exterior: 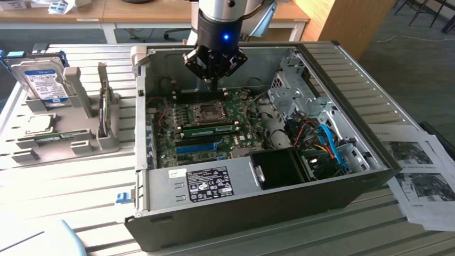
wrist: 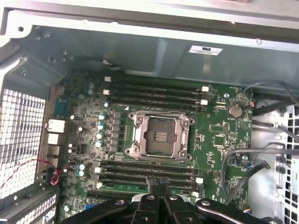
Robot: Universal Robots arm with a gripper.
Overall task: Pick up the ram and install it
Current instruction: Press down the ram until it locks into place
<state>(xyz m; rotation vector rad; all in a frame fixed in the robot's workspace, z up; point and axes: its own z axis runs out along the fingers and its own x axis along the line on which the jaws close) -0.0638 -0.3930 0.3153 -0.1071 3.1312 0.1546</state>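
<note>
ram (exterior: 211, 129) sits green in a slot beside the socket (wrist: 161, 137); my claw (exterior: 213, 80) hangs above the board, fingers together, gripping nothing i can see.

A lab or workshop: an opened black desktop computer case (exterior: 313, 181) lies on a slatted metal workbench (exterior: 71, 181), beside a grey parts holder (exterior: 67, 133), with wooden-topped desks (exterior: 142, 10) behind.
</note>
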